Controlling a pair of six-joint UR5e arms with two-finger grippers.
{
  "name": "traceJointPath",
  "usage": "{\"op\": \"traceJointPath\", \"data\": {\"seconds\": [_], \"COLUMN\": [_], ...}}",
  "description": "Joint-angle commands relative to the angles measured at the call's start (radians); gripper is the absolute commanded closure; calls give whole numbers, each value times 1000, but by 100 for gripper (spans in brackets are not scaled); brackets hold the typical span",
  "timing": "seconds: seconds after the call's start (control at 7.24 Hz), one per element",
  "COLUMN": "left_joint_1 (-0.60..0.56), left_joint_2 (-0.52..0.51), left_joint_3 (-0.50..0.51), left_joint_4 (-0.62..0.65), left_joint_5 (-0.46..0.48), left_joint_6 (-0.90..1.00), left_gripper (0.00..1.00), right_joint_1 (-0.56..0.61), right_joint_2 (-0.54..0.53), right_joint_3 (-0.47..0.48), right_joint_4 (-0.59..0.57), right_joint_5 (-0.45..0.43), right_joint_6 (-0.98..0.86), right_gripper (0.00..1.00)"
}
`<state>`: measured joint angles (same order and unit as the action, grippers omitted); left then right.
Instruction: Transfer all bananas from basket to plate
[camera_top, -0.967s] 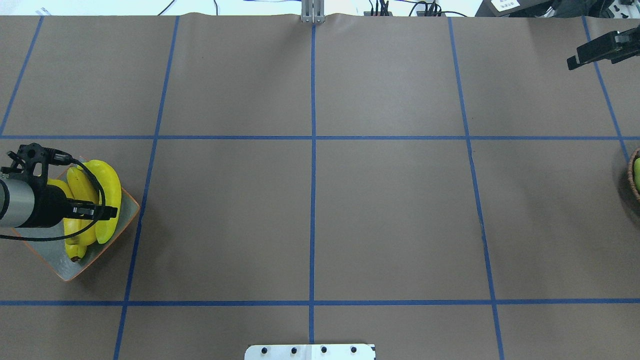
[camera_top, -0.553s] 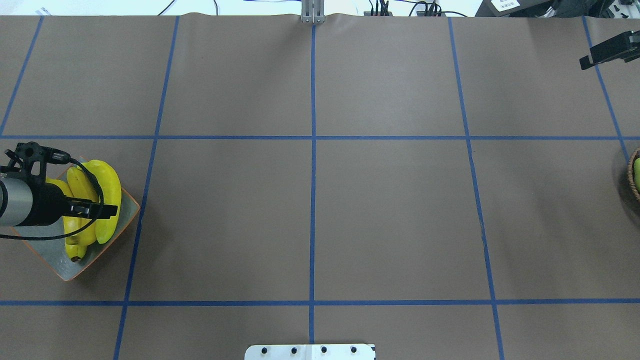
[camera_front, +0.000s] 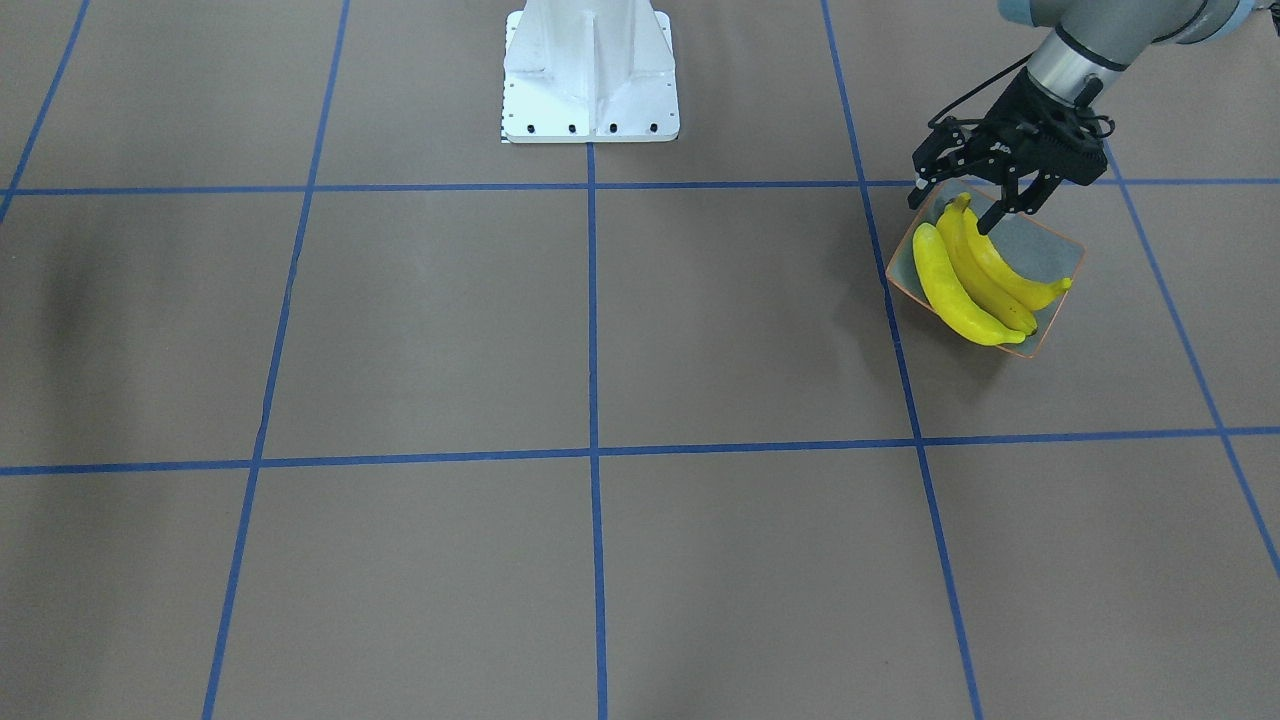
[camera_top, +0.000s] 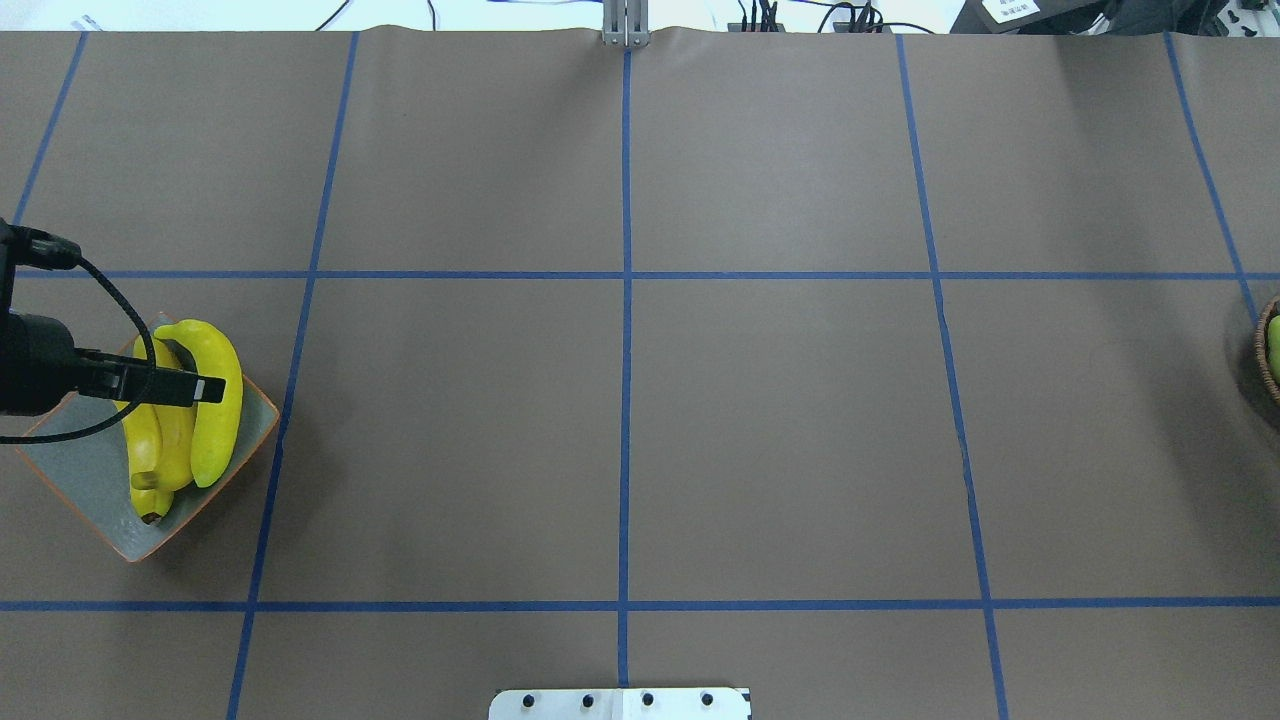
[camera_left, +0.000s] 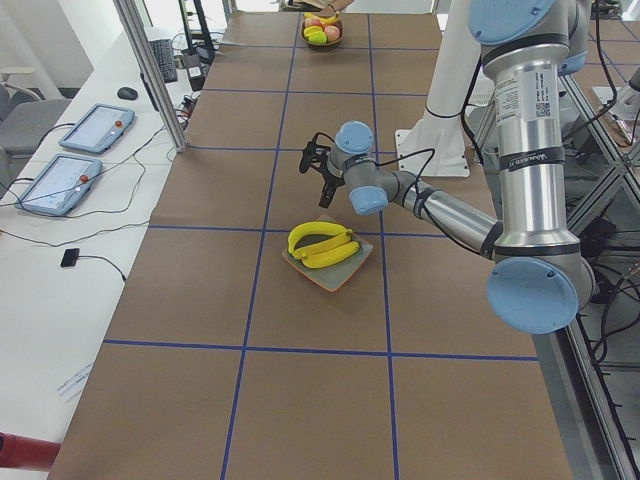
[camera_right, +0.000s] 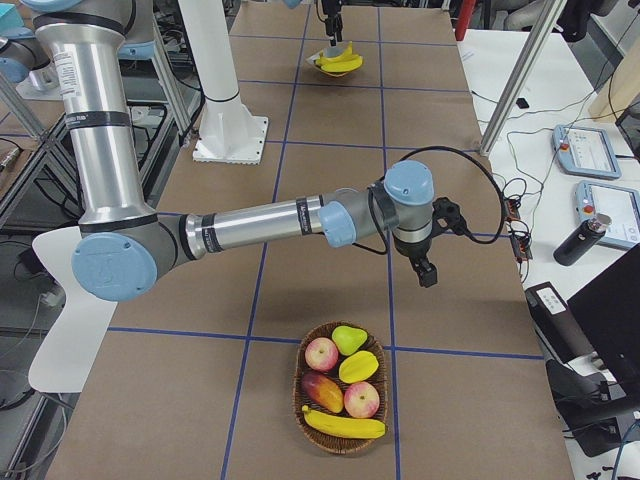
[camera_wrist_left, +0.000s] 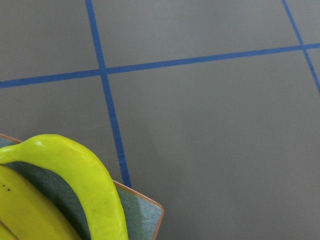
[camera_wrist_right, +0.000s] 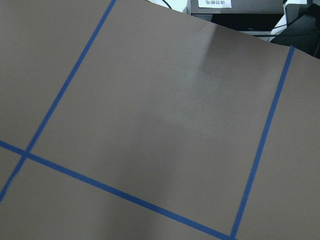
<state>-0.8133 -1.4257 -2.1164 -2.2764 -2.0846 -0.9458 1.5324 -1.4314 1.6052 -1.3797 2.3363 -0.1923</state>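
Three bright yellow curved bananas (camera_front: 975, 285) lie in the square, speckled grey-green, orange-rimmed plate (camera_front: 1060, 250) at the bench's left edge. One banana (camera_right: 345, 426) waits in the woven basket (camera_right: 298, 385) at the right edge.

Left gripper (camera_front: 955, 200): just withdrawn from over the pile, so the delivery is judged finished. Its fingers (camera_front: 1000, 208) are spread wide and empty.

Right gripper (camera_right: 427, 272): gone from the overhead view, now near the basket. Its fingers are open and empty.

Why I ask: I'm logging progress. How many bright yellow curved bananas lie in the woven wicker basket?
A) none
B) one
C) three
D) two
B: the exterior right view shows a single bright yellow banana lying at the near end of the woven wicker basket, while the other three bananas lie on the square grey-green plate.
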Motion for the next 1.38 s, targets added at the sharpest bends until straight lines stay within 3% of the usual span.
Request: {"op": "traceJointPath", "data": {"seconds": [0.0, 0.41, 0.83, 0.97, 1.11, 1.24], "left_joint_1": [-1, 0, 0, 0, 0, 0], "left_joint_2": [-16, -22, -33, -38, -39, -39], "left_joint_3": [3, 3, 1, 0, -2, -4], "left_joint_4": [0, 0, -2, -3, -3, -5], "left_joint_5": [-3, 3, 6, 6, 8, 8], "left_joint_6": [-4, -5, -5, -2, -2, 2], "left_gripper": [0, 0, 0, 0, 0, 0], "right_joint_1": [73, 175, 176, 175, 175, 175], "right_joint_2": [-36, -165, -308, -305, -301, -305], "right_joint_3": [-123, -201, -221, -302, -361, -366], "right_joint_4": [2, 4, 167, 259, 336, 355], "right_joint_5": [1, 55, -61, -92, -97, -92], "right_joint_6": [-173, -13, 86, 88, 124, 152], "right_gripper": [0, 1, 4, 6, 10, 22]}}
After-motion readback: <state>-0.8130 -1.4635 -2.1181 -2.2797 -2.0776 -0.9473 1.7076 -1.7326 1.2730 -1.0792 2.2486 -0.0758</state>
